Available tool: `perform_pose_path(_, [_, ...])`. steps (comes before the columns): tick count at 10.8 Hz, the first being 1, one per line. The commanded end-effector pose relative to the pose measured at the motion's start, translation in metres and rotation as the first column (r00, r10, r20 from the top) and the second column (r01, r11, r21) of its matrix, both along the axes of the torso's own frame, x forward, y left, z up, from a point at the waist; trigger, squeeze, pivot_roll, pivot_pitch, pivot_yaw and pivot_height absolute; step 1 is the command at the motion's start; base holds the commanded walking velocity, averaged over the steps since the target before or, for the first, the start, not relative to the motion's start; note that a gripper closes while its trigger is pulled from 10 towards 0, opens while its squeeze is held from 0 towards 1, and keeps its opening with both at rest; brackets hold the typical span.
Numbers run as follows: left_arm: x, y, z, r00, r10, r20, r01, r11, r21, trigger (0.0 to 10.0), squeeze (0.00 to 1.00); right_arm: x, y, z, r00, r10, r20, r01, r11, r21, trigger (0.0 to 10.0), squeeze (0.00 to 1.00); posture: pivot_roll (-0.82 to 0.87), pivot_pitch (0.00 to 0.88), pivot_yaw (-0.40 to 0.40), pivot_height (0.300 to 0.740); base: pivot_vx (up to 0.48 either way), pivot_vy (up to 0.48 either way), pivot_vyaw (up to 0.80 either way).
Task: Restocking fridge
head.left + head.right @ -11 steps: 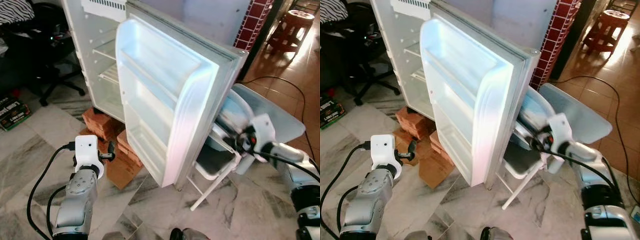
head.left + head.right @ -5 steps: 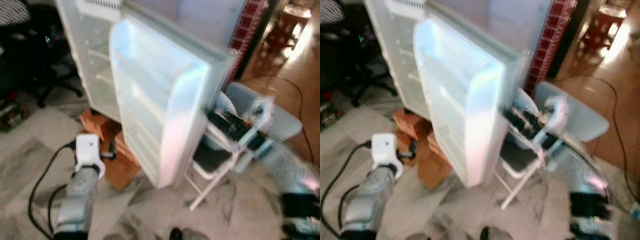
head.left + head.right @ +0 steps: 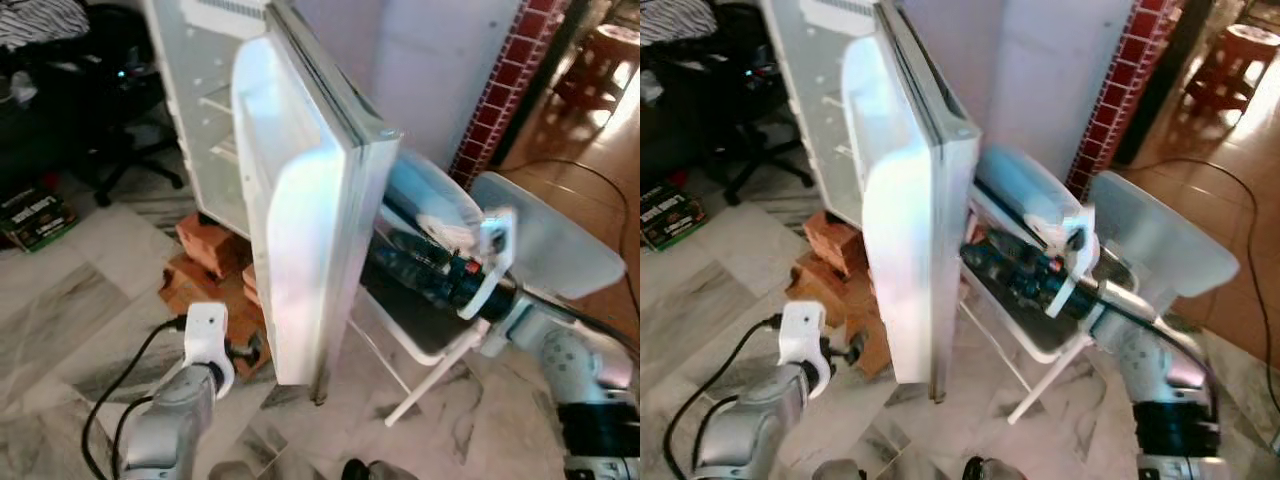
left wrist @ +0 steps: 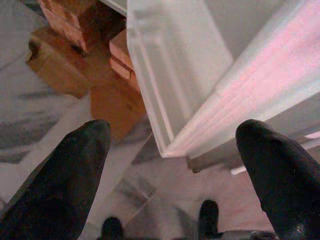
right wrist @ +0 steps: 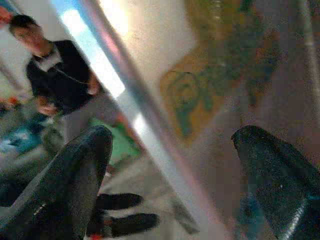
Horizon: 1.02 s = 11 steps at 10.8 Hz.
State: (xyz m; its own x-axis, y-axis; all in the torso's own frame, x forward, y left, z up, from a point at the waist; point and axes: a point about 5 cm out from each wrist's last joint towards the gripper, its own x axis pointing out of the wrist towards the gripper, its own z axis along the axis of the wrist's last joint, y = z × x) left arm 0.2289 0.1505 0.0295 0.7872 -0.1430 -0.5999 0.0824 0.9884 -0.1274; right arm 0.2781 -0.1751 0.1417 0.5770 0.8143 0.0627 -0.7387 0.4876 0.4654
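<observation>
At far left, a black office chair [image 3: 120,110] stands beside the fridge [image 3: 215,120], whose white cabinet is open, with empty wire shelves inside. The cabinet rests on a stack of red bricks [image 3: 205,255] set on the marble floor [image 3: 60,320].

My left pincer [image 4: 170,165] hangs low, in front of the bricks and just beside the bottom corner of the fridge door [image 3: 300,230]; its two black fingers [image 4: 65,180] are spread wide with nothing between them. In the left wrist view, the door's lower corner and the bricks lie beyond the fingertips.

The fridge door stands swung out, seen nearly edge-on, its moulded inner shelves facing left.

Right of the door, a white folding chair [image 3: 545,240] stands close against the door's outer face, with its light blue backrest rising behind the seat. My right pincer [image 3: 395,262] reaches toward the door's outer side, over the chair seat; its fingers [image 5: 70,180] are spread apart and empty in the right wrist view, where a blurred reflection of a person [image 5: 60,90] shows on a shiny surface.

At far right, a red-tiled pillar [image 3: 505,95] rises behind the chair.
</observation>
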Motion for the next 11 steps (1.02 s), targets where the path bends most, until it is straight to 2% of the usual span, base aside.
perform_pose_path(1, [0.000, -0.001, 0.004, 1.000, -0.030, -0.004, 0.030, 1.000, -0.006, 10.0, 0.00, 0.009, -0.005, -0.001, 0.996, -0.084, 0.008, 0.084, 0.993, -0.083, 10.0, 0.00, 0.11, 0.000, -0.028, 0.740, 0.000, 0.000, 0.00])
perform_pose_path(2, [-0.003, -0.003, 0.002, 0.998, -0.055, -0.034, 0.055, 0.998, -0.016, 10.0, 0.00, 0.017, -0.010, -0.006, 0.985, -0.168, 0.028, 0.170, 0.967, -0.187, 10.0, 0.00, 0.11, 0.000, -0.026, 0.740, 0.000, 0.000, 0.00])
perform_pose_path(3, [-0.005, -0.005, -0.001, 0.996, -0.069, -0.059, 0.068, 0.997, -0.020, 10.0, 0.00, 0.032, -0.010, -0.003, 0.963, -0.260, 0.064, 0.268, 0.940, -0.212, 10.0, 0.00, 0.11, 0.000, -0.026, 0.740, 0.000, 0.000, 0.00])
perform_pose_path(4, [-0.006, -0.005, -0.002, 0.993, -0.042, -0.109, 0.037, 0.998, -0.046, 10.0, 0.00, 0.060, 0.007, 0.016, 0.889, -0.419, 0.185, 0.453, 0.866, -0.214, 10.0, 0.00, 0.11, 0.000, -0.021, 0.740, 0.000, 0.000, 0.00])
perform_pose_path(5, [-0.006, -0.005, -0.003, 0.991, -0.037, -0.129, 0.029, 0.998, -0.059, 10.0, 0.00, 0.066, 0.026, 0.026, 0.885, -0.437, 0.162, 0.458, 0.879, -0.129, 10.0, 0.00, 0.11, 0.000, -0.020, 0.740, 0.000, 0.000, 0.00])
perform_pose_path(6, [-0.005, -0.005, -0.002, 0.991, -0.047, -0.124, 0.041, 0.998, -0.049, 10.0, 0.00, 0.061, 0.066, 0.048, 0.932, -0.342, 0.118, 0.340, 0.940, 0.035, 10.0, 0.00, 0.12, 0.000, -0.024, 0.740, 0.000, 0.000, 0.00])
perform_pose_path(7, [-0.005, -0.005, -0.002, 0.991, -0.048, -0.121, 0.043, 0.998, -0.042, 10.0, 0.00, 0.032, 0.101, 0.074, 0.990, -0.077, 0.115, 0.050, 0.973, 0.226, 10.0, 0.00, 0.13, 0.000, -0.025, 0.740, 0.000, 0.000, 0.00])
perform_pose_path(8, [-0.005, -0.004, -0.001, 0.991, -0.049, -0.126, 0.044, 0.998, -0.041, 10.0, 0.00, -0.021, 0.116, 0.104, 0.929, 0.272, 0.249, -0.350, 0.865, 0.359, 10.0, 0.00, 0.12, 0.000, -0.033, 0.740, 0.000, 0.000, 0.00])
perform_pose_path(9, [-0.004, -0.004, -0.001, 0.991, -0.047, -0.128, 0.042, 0.998, -0.042, 10.0, 0.00, -0.048, 0.114, 0.114, 0.864, 0.403, 0.301, -0.496, 0.779, 0.384, 10.0, 0.00, 0.12, 0.000, -0.034, 0.740, 0.000, 0.000, 0.00])
perform_pose_path(10, [-0.003, -0.005, -0.002, 0.990, -0.047, -0.130, 0.042, 0.998, -0.043, 10.0, 0.00, -0.045, 0.106, 0.097, 0.896, 0.371, 0.244, -0.436, 0.838, 0.328, 10.0, 0.00, 0.11, 0.000, -0.032, 0.740, 0.000, 0.000, 0.00])
perform_pose_path(11, [-0.002, -0.007, -0.001, 0.990, -0.054, -0.132, 0.049, 0.998, -0.041, 10.0, 0.00, -0.027, 0.097, 0.074, 0.952, 0.270, 0.144, -0.299, 0.919, 0.256, 10.0, 0.00, 0.10, 0.000, -0.023, 0.740, 0.000, 0.000, 0.00])
